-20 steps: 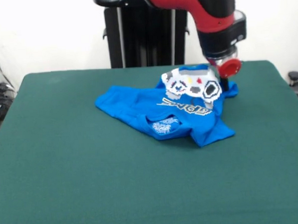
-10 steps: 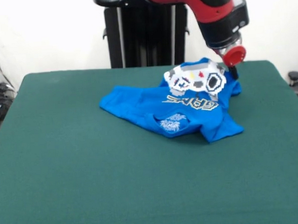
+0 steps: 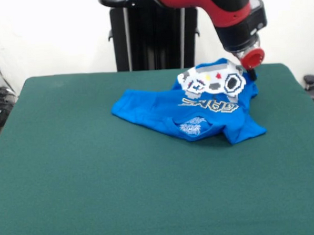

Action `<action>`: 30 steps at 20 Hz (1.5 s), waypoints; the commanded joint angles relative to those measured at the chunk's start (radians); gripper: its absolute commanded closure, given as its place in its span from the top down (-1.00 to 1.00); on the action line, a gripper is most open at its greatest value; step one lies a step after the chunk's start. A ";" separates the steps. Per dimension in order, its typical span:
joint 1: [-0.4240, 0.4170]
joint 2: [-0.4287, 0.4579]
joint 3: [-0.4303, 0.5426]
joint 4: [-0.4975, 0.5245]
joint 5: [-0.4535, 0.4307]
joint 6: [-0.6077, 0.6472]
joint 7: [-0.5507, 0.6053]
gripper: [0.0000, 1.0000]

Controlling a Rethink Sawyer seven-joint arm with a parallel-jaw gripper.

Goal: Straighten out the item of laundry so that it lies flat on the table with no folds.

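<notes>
In the front view, the only view given for this moment, the T-shirt (image 3: 199, 112) lies crumpled in the upper right part of the frame, on the dark green counter (image 3: 98, 194), with one corner lifted toward the gripper (image 3: 248, 70) at the upper right. The red and black arm comes down from the top edge, and its red round end part sits just beside the raised corner of the cloth. The jaws themselves are hidden behind the cloth and the red part, so I cannot tell if they are apart or clamped on the shirt; because the corner stands up from the counter, I judge that it is probably held there. The white controller print is tilted up and faces the camera, the lettering is under it, and a second small white print shows on a folded-over flap lower down. One end of the shirt stretches to the left and another flap points to the lower right. The cloth looks thin, light and very soft, so it will hang and drag and not keep any shape, and the felt-like cover may hold it a little by friction. A good place to take hold is, in my judgement, an outer edge or corner, such as the left end or the lower right flap, and not the thick folded middle.
</notes>
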 commanded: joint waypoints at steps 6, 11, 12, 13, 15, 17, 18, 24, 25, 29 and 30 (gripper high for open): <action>0.166 -0.110 -0.157 -0.041 0.046 0.141 0.156 1.00; 0.457 -0.169 -0.612 -0.243 0.017 0.335 0.183 1.00; 0.482 -0.162 -0.649 -0.263 0.012 0.336 0.193 1.00; 0.494 -0.155 -0.671 -0.279 0.006 0.332 0.197 1.00; 0.525 -0.126 -0.718 -0.309 0.006 0.314 0.202 1.00; 0.556 -0.078 -0.760 -0.335 0.018 0.277 0.211 1.00; 0.549 -0.064 -0.756 -0.338 0.023 0.253 0.208 1.00; 0.420 -0.038 -0.604 -0.317 0.021 0.081 0.152 1.00; 0.407 -0.050 -0.583 -0.315 0.020 0.088 0.146 1.00; 0.373 -0.121 -0.539 -0.323 0.012 0.176 0.115 1.00; 0.374 -0.122 -0.549 -0.340 0.006 0.190 0.111 1.00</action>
